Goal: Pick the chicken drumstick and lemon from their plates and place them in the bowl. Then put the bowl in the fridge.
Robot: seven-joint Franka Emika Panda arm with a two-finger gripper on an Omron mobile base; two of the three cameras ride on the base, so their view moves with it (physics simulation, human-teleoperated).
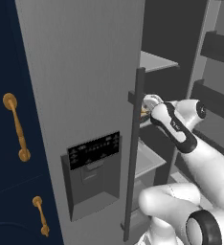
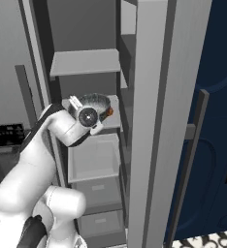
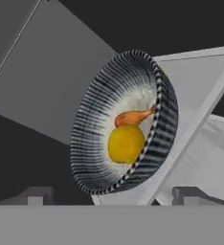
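Note:
The dark grey ribbed bowl (image 3: 126, 122) stands on a shelf inside the open fridge (image 1: 85, 86). In it lie the yellow lemon (image 3: 126, 143) and, just above it, the orange-brown chicken drumstick (image 3: 133, 116). My gripper (image 3: 113, 195) is open just in front of the bowl. Its two fingertips (image 3: 37, 194) stand wide apart and hold nothing. From the right base view the bowl (image 2: 98, 100) sits on the middle shelf just beyond my hand, with a bit of the drumstick (image 2: 109, 112) at its rim. The plates are out of view.
The left fridge door (image 1: 90, 153), with its dispenser panel and long dark handle (image 1: 135, 143), stands shut on the arm's left. Shelves (image 2: 86, 62) and drawers (image 2: 93, 160) lie above and below the bowl. Navy cabinets (image 1: 8, 167) with brass handles flank the fridge.

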